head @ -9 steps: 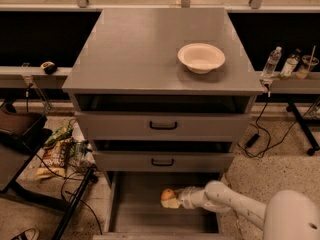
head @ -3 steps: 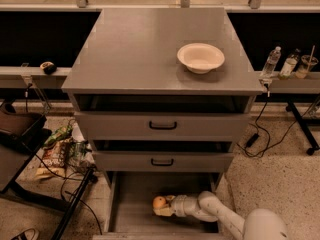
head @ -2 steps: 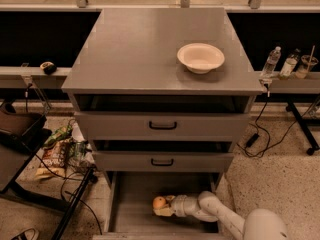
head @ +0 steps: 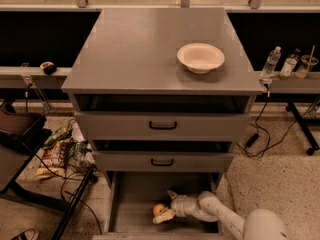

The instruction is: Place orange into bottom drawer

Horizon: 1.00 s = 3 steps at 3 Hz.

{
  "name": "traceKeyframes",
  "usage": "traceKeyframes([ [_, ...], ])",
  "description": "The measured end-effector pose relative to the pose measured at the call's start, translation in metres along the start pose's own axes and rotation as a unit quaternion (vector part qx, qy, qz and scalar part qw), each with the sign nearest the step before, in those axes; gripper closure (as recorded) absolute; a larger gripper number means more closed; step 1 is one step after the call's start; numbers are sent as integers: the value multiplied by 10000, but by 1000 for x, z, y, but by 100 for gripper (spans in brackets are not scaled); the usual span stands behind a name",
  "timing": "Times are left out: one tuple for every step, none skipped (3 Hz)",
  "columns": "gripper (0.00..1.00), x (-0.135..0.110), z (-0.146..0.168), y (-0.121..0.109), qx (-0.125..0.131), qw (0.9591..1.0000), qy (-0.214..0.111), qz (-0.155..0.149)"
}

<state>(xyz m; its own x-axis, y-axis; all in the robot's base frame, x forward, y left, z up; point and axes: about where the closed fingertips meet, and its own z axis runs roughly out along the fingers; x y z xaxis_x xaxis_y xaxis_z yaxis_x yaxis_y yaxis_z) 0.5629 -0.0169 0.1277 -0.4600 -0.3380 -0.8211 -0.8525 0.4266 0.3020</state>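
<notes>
The gripper point(head: 167, 207) was inside the open bottom drawer point(head: 135, 194), fingers spread (the orange point(head: 158, 209) lay against the lower finger).

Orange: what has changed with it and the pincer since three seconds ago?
The pincer lowered the orange in the bottom drawer, then opened; the orange now seems let go on the drawer floor. The bowl and the upper drawers stayed as they were.
</notes>
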Motion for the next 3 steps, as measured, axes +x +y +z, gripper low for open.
traceKeyframes([
  [0,0,0,0,0,10000,0,0],
  [0,-2,-4,3,-144,9997,-173,6],
  [0,-7,-39,12,-407,9973,-596,-91],
])
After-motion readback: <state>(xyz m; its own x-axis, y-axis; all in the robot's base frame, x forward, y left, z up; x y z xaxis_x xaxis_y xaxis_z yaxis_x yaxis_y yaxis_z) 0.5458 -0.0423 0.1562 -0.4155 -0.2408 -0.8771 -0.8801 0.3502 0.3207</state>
